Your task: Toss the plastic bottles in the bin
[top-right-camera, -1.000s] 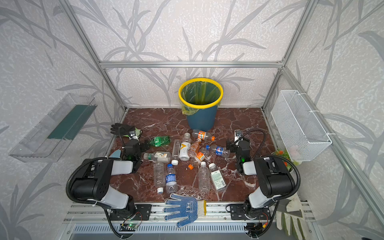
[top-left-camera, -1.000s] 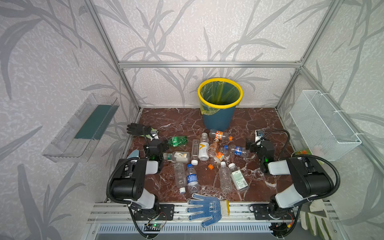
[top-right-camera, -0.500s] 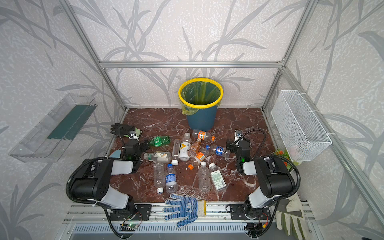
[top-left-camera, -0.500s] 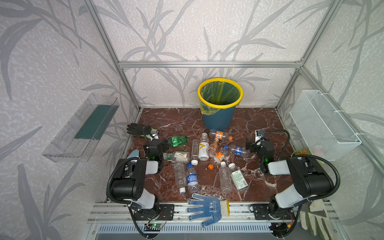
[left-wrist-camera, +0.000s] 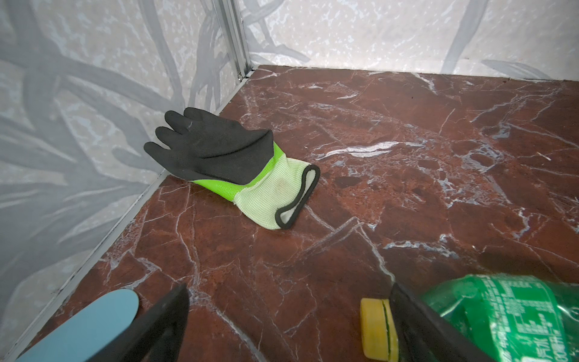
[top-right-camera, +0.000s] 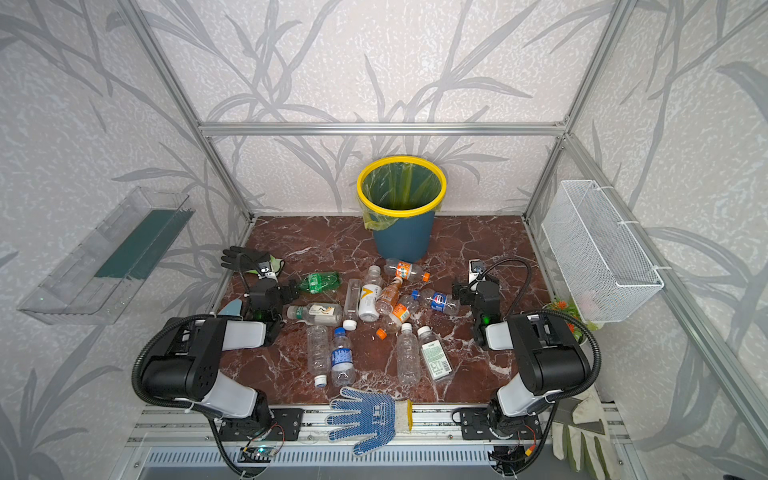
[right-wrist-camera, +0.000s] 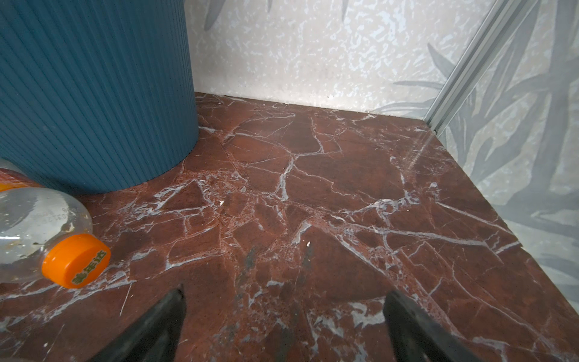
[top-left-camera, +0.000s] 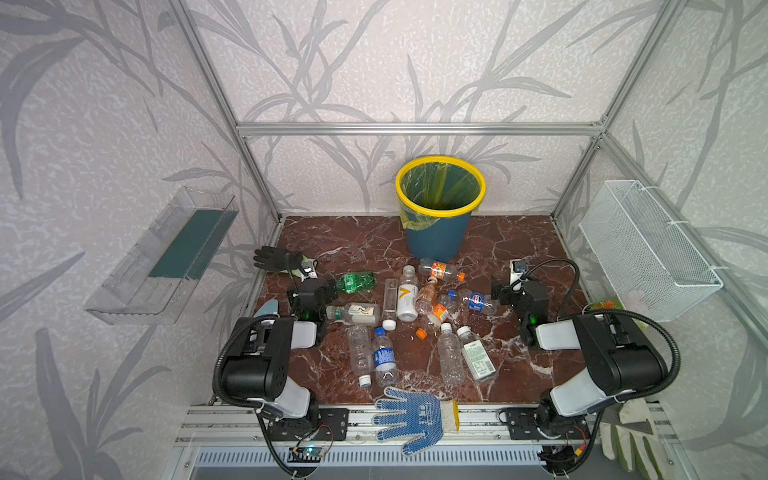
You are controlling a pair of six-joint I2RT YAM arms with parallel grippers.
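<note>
Several plastic bottles (top-left-camera: 415, 307) lie scattered mid-floor in both top views, among them a green bottle (top-left-camera: 355, 281) and a white one (top-left-camera: 407, 299). The dark-blue bin (top-left-camera: 440, 232) with yellow rim stands upright behind them by the back wall. My left gripper (top-left-camera: 311, 286) rests low at the left and is open. In the left wrist view the green bottle (left-wrist-camera: 501, 319) lies just outside one finger, its yellow cap at the fingertip. My right gripper (right-wrist-camera: 283, 296) is open over bare floor, right of the bin (right-wrist-camera: 94, 94), with an orange-capped bottle (right-wrist-camera: 37, 225) off to one side.
A black and green glove (left-wrist-camera: 219, 150) lies by the left wall. A blue dotted glove (top-left-camera: 409, 415) lies on the front rail and a pale glove (top-left-camera: 627, 436) at the front right. A white wire basket (top-left-camera: 640, 245) hangs on the right wall, a clear tray (top-left-camera: 166, 253) on the left.
</note>
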